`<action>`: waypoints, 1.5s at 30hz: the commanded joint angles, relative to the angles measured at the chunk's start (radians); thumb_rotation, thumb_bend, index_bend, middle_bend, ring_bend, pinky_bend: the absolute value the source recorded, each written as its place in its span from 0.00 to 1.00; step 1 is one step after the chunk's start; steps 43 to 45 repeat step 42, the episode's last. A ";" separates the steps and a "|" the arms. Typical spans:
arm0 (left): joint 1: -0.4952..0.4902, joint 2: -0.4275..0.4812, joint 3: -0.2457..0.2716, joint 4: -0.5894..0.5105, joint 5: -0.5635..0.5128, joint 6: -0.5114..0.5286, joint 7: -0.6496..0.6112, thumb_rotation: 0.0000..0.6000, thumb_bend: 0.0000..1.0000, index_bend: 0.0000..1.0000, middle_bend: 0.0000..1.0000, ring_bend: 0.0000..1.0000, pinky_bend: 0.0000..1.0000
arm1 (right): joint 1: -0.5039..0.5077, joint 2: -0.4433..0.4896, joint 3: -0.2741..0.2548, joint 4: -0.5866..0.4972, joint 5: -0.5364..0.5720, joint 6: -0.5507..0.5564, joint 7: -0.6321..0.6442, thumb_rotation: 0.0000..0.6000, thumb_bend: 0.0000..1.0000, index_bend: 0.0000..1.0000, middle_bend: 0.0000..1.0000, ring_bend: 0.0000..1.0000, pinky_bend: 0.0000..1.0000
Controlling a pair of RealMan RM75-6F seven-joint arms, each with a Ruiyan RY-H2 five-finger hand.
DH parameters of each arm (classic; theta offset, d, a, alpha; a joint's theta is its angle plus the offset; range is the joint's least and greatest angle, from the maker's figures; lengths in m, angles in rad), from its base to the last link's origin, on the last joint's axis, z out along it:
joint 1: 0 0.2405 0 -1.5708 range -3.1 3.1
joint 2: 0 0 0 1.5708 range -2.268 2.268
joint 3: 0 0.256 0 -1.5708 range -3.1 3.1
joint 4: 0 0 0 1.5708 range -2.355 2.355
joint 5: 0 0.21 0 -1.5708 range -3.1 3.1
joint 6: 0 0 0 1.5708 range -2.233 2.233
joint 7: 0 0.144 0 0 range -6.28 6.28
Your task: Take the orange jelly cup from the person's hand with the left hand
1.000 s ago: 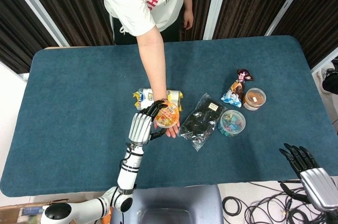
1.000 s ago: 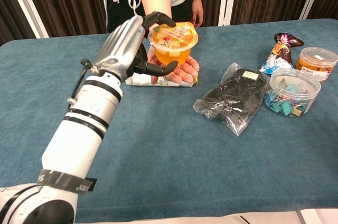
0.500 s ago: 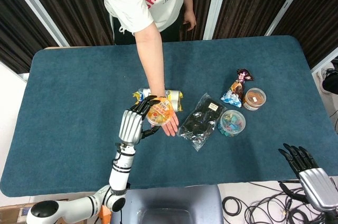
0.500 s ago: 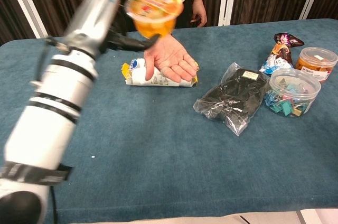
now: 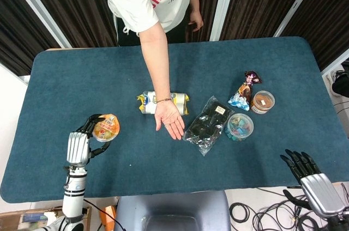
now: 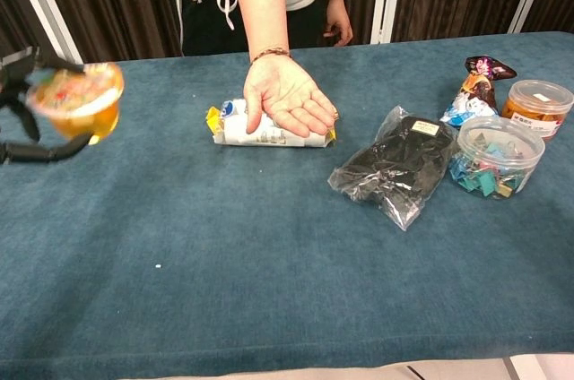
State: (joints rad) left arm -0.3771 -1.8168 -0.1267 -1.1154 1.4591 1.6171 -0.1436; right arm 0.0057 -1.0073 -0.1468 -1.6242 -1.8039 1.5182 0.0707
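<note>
The jelly cup sits gripped in the left hand above the table's left side, well apart from the person's hand, open palm-up, while the right hand hangs off the near edge, fingers spread, holding nothing.

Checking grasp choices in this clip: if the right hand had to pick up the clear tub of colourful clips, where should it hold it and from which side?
Probably around the round side wall of the clip tub, just under the lid, coming from the robot's own near side. The black bag lies close on its left and the orange-filled tub behind.
</note>
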 commanded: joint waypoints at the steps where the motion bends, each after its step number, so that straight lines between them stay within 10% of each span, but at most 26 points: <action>1: 0.066 -0.100 0.058 0.230 -0.051 -0.087 -0.160 1.00 0.31 0.51 0.51 0.48 0.60 | 0.002 -0.002 0.000 -0.003 0.001 -0.005 -0.008 1.00 0.21 0.00 0.00 0.00 0.00; 8: 0.078 -0.210 0.098 0.422 -0.027 -0.166 -0.245 1.00 0.31 0.46 0.41 0.36 0.33 | -0.002 -0.003 0.002 -0.006 0.010 -0.004 -0.015 1.00 0.21 0.00 0.00 0.00 0.00; 14: 0.094 -0.234 0.106 0.467 -0.006 -0.157 -0.213 1.00 0.26 0.14 0.06 0.01 0.03 | -0.003 -0.002 0.003 -0.004 0.009 0.002 -0.009 1.00 0.21 0.00 0.00 0.00 0.00; 24: 0.154 -0.018 0.180 0.104 0.129 0.019 -0.076 1.00 0.19 0.00 0.00 0.00 0.00 | 0.000 -0.010 0.004 -0.012 0.014 -0.011 -0.036 1.00 0.21 0.00 0.00 0.00 0.00; 33: 0.287 0.512 0.350 -0.494 0.083 0.025 0.265 1.00 0.21 0.00 0.00 0.00 0.00 | -0.014 -0.017 0.007 -0.016 0.016 0.007 -0.061 1.00 0.21 0.00 0.00 0.00 0.00; 45: 0.344 0.547 0.345 -0.470 0.095 0.029 0.252 1.00 0.23 0.00 0.00 0.00 0.00 | -0.017 -0.029 0.008 -0.019 0.023 -0.002 -0.092 1.00 0.21 0.00 0.00 0.00 0.00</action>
